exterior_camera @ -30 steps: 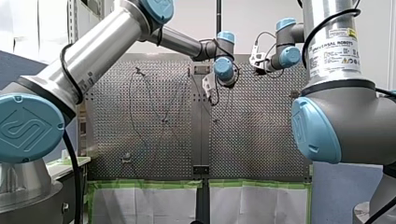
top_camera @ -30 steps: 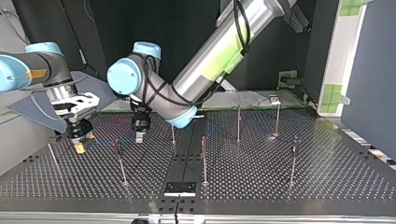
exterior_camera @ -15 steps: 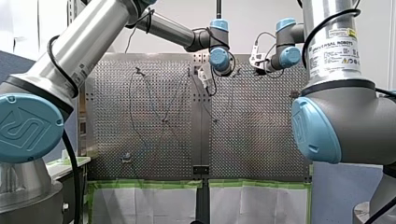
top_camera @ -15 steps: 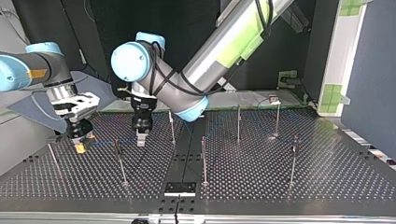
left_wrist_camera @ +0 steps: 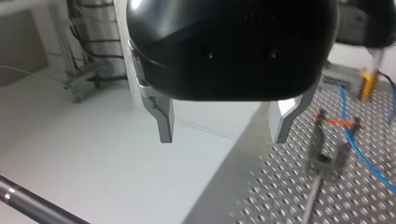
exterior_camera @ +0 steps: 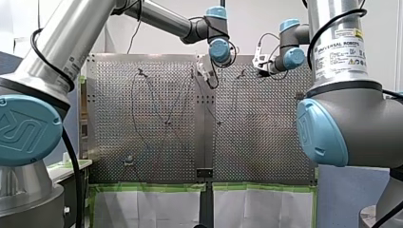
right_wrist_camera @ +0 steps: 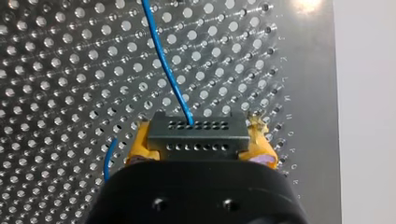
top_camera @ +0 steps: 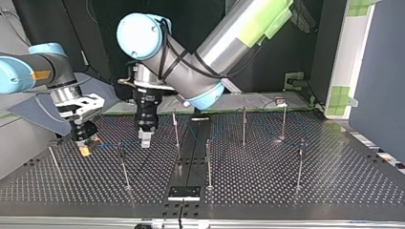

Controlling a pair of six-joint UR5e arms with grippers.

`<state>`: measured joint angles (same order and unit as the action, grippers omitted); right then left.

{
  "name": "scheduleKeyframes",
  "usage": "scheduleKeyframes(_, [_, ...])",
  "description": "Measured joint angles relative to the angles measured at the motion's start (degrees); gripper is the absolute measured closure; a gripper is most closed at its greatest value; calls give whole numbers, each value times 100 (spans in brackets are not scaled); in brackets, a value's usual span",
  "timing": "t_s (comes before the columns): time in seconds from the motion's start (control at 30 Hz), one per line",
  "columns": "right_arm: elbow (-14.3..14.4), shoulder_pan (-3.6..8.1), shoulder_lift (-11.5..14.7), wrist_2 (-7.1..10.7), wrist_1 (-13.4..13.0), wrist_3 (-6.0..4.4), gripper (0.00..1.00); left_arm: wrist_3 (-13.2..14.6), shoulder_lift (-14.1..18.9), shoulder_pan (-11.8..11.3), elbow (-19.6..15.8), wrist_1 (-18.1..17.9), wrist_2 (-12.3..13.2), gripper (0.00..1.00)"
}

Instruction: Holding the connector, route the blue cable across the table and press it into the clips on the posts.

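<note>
One dark connector (right_wrist_camera: 196, 136), a flat block with two rows of small holes, sits pinched between the yellow pads (right_wrist_camera: 138, 145) of my right gripper (right_wrist_camera: 200, 151), whose fingers press against its two ends. The blue cable (right_wrist_camera: 164, 65) leaves the connector's upper row of holes and runs away from it over the perforated table (right_wrist_camera: 56, 70). A short second stretch of blue shows just beside the connector, next to one yellow pad. In the top view the connector hangs well above the table, and the cable leads off from it toward the nearest post (top_camera: 122, 164), which stands near the connector on the side facing the middle of the table. The left wrist view shows the clip (left_wrist_camera: 327, 156) on top of that post, with the cable passing right by it. Whether the cable sits inside the clip cannot be told. My left gripper (top_camera: 145, 139) hangs beyond this post as seen from the connector, pointing down with its tips high above the table. Its metal fingers (left_wrist_camera: 164, 122) are spread wide and nothing lies between them. Further posts (top_camera: 208, 164) stand upright well apart from the connector, spread over the rest of the table on the side away from it.
</note>
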<state>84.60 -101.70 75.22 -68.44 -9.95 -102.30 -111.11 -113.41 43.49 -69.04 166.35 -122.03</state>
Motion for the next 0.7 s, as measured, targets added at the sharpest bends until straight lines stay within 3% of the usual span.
scheduleKeyframes(0.3, [3,-10,-4,-11,2,46,100,-225,376,25,-444,-446,-17,1])
scheduleKeyframes(0.7, [1,-20,-10,-12,17,75,100,-224,415,70,-1100,-1100,44,1])
